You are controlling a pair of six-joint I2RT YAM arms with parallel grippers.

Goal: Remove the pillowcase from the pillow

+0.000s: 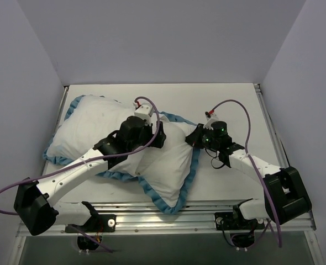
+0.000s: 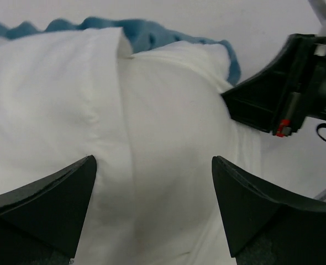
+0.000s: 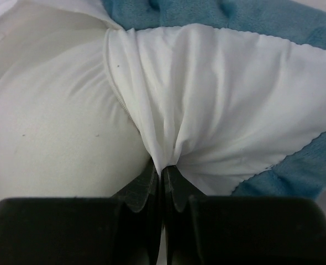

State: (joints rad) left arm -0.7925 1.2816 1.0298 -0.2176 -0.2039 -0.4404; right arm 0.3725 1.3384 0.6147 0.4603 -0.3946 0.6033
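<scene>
The pillowcase (image 1: 192, 168) lies white side up across the table, its blue ruffled edge around it. The pillow is inside it; in the top view I cannot tell the two white surfaces apart. My right gripper (image 1: 196, 138) is at the case's right edge, shut on a bunch of its white fabric (image 3: 224, 94); the jaws (image 3: 162, 168) meet on the fold. The plump white pillow (image 3: 47, 132) bulges just left of that pinch. My left gripper (image 1: 157, 135) is open and empty, its jaws (image 2: 153, 165) wide apart just above the white fabric (image 2: 163, 110), beside a hem fold (image 2: 105, 83).
The white table (image 1: 235, 105) is walled in grey at the back and both sides. A metal rail (image 1: 168, 212) runs along the near edge between the arm bases. The right gripper's black body (image 2: 279, 94) is close to the left gripper's right finger.
</scene>
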